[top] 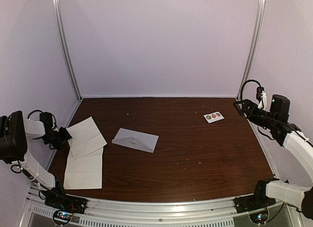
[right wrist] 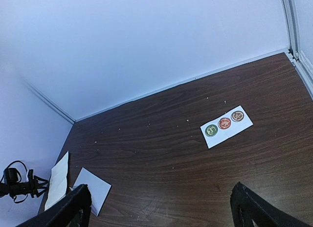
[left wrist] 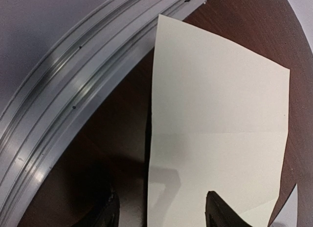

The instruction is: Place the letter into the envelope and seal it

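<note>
Firstly, the envelope (top: 136,139): pale grey-white paper, oblong, flat on the table (top: 195,153) left of centre, its pointed triangular flap and diagonal seams showing as faint folds; it lies apart from both grippers. Table: dark brown wood-grain laminate, matt, flecked with small pale crumbs. Creased sheet (top: 86,136): plain off-white paper, rectangular, one straight fold line across it, lying askew near the left edge and overlapping the lower sheet (top: 84,169), which is equally plain and square to the table. Sticker card (right wrist: 226,126): small white rectangle at the far right, bearing three round stickers in a row, green, red and brownish. Rail (left wrist: 63,100): ribbed grey aluminium, running along the table's left side. Left gripper (top: 62,136): arm folded low at the left side, wrist tilted steeply down to the table, black fingers (left wrist: 220,215) standing apart with the creased sheet's near edge in the gap between them; whether they touch the paper cannot be told. Right gripper (top: 239,105): arm reared up at the right side, held well above the table and angled down toward the sticker card, jaws spread wide, holding nothing.
</note>
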